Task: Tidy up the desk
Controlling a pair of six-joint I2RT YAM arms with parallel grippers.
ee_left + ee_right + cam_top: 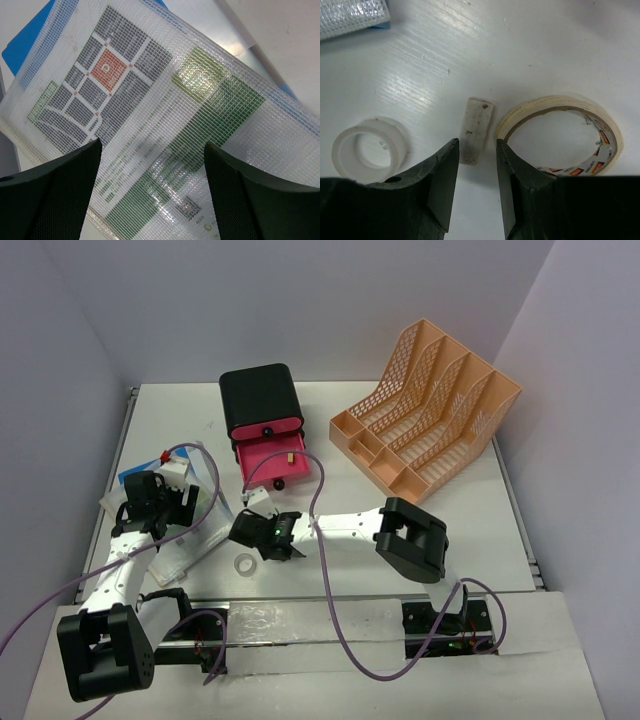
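Right jaws stand narrow astride an eraser (476, 127) to pinch it, contact unclear, tape roll (555, 101) at its 3 o'clock. Left jaws gape wide over a pouch (165, 100) on the white surface (480, 525) beneath both arms.

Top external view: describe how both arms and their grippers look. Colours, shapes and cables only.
Both the left arm and the right arm have white links between bulky black joint housings. A thin purple cable loops along each. The left gripper and right gripper have matte black, wedge-shaped fingers. A small green light glows near the right arm's wrist.
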